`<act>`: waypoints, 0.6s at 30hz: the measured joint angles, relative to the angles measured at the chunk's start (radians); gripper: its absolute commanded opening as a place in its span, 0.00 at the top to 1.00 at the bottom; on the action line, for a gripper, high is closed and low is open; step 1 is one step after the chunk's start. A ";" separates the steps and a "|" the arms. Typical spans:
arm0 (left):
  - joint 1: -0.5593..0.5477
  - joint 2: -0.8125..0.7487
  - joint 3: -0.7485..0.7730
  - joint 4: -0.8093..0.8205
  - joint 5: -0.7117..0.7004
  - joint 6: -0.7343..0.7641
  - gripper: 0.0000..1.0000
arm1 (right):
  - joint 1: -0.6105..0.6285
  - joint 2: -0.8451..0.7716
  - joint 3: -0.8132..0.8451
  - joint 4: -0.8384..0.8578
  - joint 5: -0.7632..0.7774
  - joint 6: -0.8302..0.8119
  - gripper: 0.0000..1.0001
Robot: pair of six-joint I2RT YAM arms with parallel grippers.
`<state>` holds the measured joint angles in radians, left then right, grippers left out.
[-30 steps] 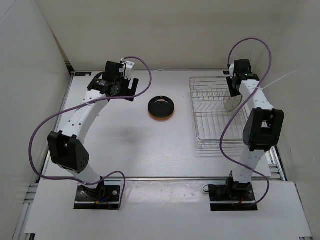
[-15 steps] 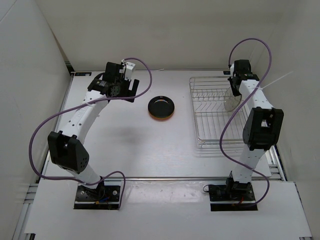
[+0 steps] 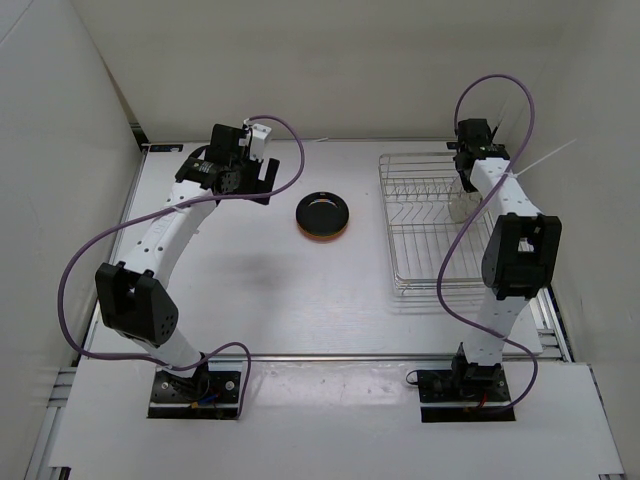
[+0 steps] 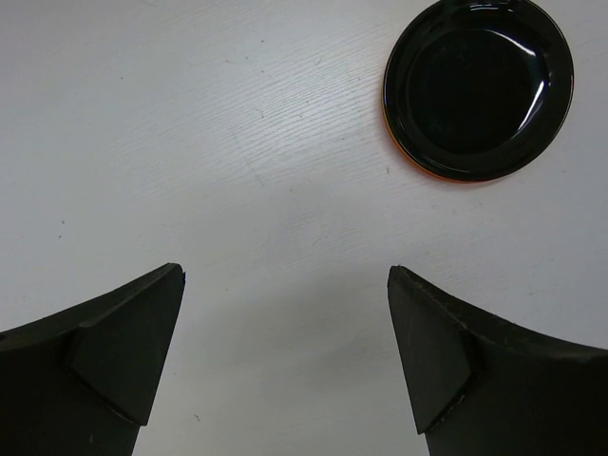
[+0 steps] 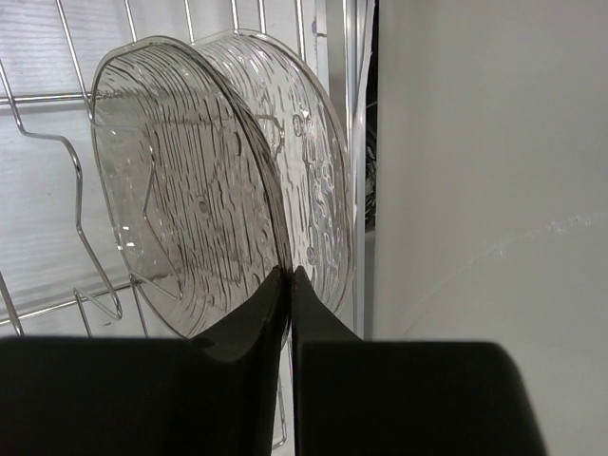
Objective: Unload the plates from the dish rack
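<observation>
The white desk [image 3: 250, 280] carries everything. The silver wire dish rack [image 3: 425, 250] lies flat under the right claw [image 5: 290, 280], and its far end reaches the spot where that claw has come down. The right arm stretches out over the rack's right-hand side.

The clear plate [image 5: 180, 180] stands on edge among the rack's upright wires, directly in front of the right claw. The two fingers are pressed together at its near rim. A pale wall runs close along that claw's right side.

On the bare desk, ahead of the left claw [image 4: 285, 280] and off to its right, the black plate [image 4: 475, 85] lies face up. It is stacked on the orange plate [image 4: 426, 172], of which only a thin rim peeks out below. The left claw hovers over the desk with its fingers spread wide and nothing between them, well apart from the stack.
</observation>
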<state>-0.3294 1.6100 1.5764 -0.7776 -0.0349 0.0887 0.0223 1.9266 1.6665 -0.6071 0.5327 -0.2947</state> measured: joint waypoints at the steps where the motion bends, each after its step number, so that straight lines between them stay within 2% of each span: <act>1: 0.000 0.000 0.000 0.000 0.002 0.000 0.00 | 0.003 0.000 0.000 -0.001 0.008 0.001 0.97; 3: 0.000 -0.001 -0.005 0.003 0.005 0.000 0.00 | 0.006 0.000 0.000 -0.004 0.022 0.004 1.00; 18: 0.000 -0.006 -0.031 0.000 0.017 -0.001 0.00 | 0.021 -0.007 0.064 -0.076 0.088 0.036 1.00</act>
<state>-0.3294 1.6043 1.5452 -0.7773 -0.0177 0.0875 0.0429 1.9198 1.7302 -0.6834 0.6209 -0.2584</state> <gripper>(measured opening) 0.987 0.009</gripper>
